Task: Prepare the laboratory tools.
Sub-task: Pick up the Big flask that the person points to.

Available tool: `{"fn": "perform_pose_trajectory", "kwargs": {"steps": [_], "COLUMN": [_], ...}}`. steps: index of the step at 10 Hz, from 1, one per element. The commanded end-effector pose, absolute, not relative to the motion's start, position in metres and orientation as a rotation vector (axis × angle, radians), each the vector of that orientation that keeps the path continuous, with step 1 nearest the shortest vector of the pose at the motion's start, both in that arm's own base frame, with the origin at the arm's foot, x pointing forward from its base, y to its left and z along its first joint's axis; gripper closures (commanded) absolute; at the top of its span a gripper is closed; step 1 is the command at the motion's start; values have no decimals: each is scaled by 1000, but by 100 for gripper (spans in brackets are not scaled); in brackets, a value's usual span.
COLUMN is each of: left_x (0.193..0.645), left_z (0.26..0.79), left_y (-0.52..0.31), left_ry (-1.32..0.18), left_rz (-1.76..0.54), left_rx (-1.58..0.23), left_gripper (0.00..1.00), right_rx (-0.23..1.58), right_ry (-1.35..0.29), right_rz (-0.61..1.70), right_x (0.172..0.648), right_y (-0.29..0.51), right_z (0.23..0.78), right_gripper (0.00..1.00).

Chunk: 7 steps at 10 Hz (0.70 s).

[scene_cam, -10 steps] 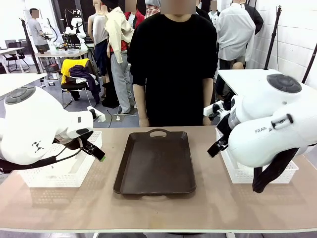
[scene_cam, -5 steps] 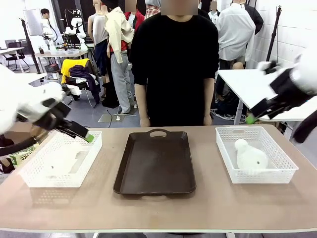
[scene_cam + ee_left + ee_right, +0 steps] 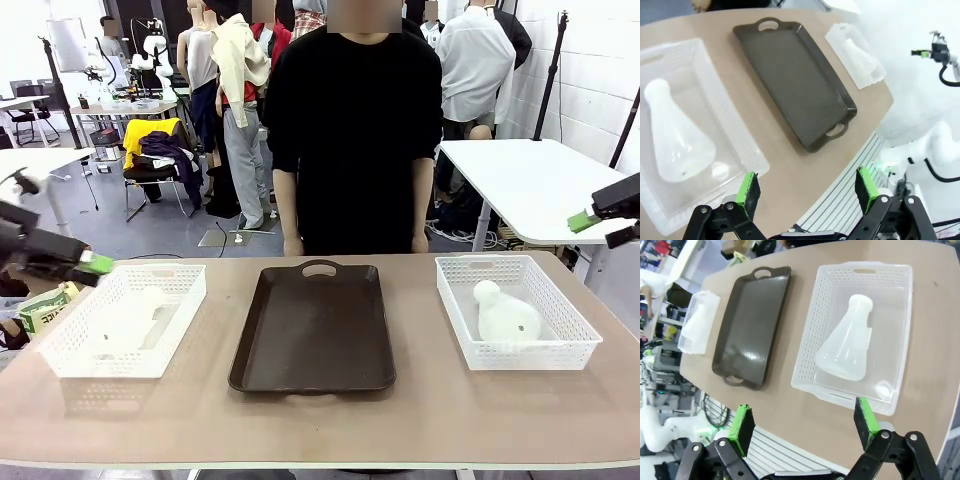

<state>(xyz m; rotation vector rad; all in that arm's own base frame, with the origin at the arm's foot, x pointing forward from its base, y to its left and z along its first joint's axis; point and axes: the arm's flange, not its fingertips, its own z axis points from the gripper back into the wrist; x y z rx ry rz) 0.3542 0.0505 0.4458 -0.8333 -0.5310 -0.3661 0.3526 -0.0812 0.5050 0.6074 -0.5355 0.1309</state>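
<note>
left flask (image 3: 675,140) lies on its side in the left basket (image 3: 726,112); right flask (image 3: 847,347) lies in the right basket (image 3: 809,327), a brown tray (image 3: 315,330) between them. left pincer (image 3: 806,191) and right pincer (image 3: 803,422) both gape wide, holding and touching nothing.

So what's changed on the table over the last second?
Both arms swung outward off the table: the left gripper is now at its left edge, the right gripper past its right edge, both open and empty. The left flask, right flask and tray stayed put.
</note>
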Motion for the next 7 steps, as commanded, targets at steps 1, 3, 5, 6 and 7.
{"fn": "perform_pose_trajectory", "kwargs": {"steps": [1,3,5,6,7], "left_x": [356,349,347,347,348], "left_z": [425,422,422,423,425], "left_y": [80,94,88,84,83], "left_ry": [-544,-590,-585,-585,-583], "left_rz": [-291,-266,-300,-317,-318], "left_rx": [-916,-938,-942,-943,-942], "left_gripper": [0,0,0,0,0], "right_rx": [643,640,631,635,635], "right_ry": [-497,-456,-436,-433,-430], "right_rz": [133,138,133,138,138], "right_x": [360,364,367,368,370], "right_y": [-85,-87,-84,-81,-81], "right_z": [489,481,478,477,475], "right_gripper": [0,0,0,0,0]}}
